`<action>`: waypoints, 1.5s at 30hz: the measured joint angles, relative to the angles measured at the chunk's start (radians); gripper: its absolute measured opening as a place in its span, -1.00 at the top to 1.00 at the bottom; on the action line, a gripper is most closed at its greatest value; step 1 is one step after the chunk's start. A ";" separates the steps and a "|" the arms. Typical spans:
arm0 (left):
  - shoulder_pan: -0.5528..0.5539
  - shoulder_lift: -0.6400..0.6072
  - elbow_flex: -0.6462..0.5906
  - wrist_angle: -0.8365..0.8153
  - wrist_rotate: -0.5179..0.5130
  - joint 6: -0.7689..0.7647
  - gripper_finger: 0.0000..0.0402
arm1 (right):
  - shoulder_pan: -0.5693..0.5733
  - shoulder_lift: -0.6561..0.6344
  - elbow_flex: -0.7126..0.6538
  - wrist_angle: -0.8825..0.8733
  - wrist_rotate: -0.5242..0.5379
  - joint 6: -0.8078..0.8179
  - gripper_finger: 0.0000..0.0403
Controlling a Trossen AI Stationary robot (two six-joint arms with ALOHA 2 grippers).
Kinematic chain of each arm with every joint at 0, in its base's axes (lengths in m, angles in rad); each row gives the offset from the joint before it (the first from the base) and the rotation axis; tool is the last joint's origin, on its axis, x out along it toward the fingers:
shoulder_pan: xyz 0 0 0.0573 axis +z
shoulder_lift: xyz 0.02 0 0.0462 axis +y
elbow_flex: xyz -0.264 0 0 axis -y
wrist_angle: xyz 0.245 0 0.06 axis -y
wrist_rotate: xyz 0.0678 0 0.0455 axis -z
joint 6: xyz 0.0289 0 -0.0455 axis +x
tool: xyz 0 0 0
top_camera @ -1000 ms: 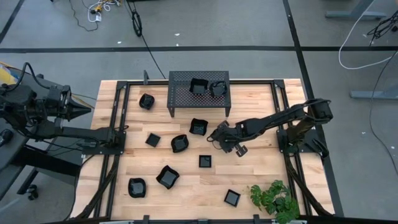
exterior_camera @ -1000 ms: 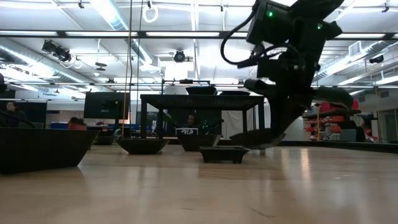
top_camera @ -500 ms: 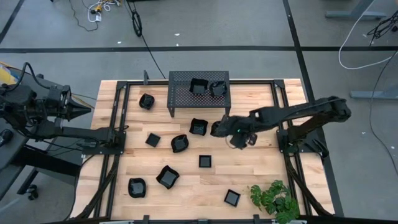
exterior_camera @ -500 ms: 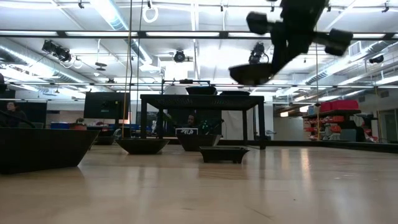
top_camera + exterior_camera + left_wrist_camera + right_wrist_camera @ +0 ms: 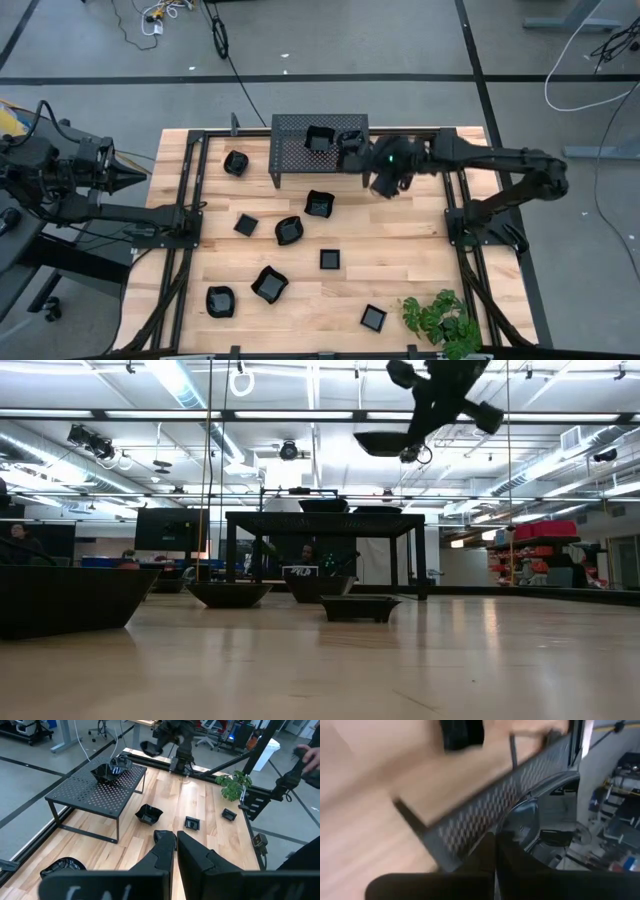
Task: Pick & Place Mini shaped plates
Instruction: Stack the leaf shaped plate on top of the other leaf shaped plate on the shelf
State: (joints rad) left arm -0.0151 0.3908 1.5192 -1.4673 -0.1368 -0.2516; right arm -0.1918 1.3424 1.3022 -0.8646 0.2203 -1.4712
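My right gripper (image 5: 413, 438) is shut on one mini shaped plate (image 5: 385, 443), a small glossy black dish. It holds the dish high in the air by the right end of the black perforated stand (image 5: 320, 150). Two more plates (image 5: 318, 138) sit on top of the stand. Several others rest flat on the wooden table, among them one (image 5: 319, 203) just in front of the stand. My left gripper (image 5: 135, 177) waits shut beyond the table's left edge, holding nothing. My right gripper pinches the plate's rim (image 5: 509, 836) between its two fingers, coming from the table's right side and slanting downward. The plate juts out past the fingertips toward the stand. It is lifted clear of the table, about level and open side up in the low view.
A small green plant (image 5: 440, 318) stands at the table's near right corner. Black frame rails (image 5: 180, 215) run along the table's left and right sides. Bare wood (image 5: 410, 240) lies right of the scattered plates.
My right gripper has risen from the table with the plate and moved toward the far edge, up beside the stand's right end. Its wrist rolled on the way. The plate, which was low over the tabletop, now hangs well above the stand's height.
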 joint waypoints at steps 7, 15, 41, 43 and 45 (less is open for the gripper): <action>0.000 0.000 0.000 0.000 0.000 0.000 0.87 | -0.182 0.017 0.000 0.017 -0.065 -0.150 0.99; 0.000 0.000 0.000 0.000 0.000 0.000 0.87 | -0.279 0.100 -0.009 0.043 -0.070 -0.273 0.99; 0.000 0.000 0.000 0.000 0.000 0.000 0.87 | -0.297 0.176 -0.010 0.102 -0.080 -0.318 0.90; 0.000 0.000 0.000 0.000 0.000 0.000 0.87 | -0.297 0.176 -0.010 0.103 -0.080 -0.318 0.87; 0.000 0.000 0.000 0.000 0.000 0.000 0.87 | -0.297 0.176 -0.010 0.103 -0.080 -0.318 0.85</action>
State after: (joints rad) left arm -0.0154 0.3912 1.5192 -1.4670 -0.1371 -0.2516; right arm -0.4889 1.5188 1.2919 -0.7621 0.1406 -1.7893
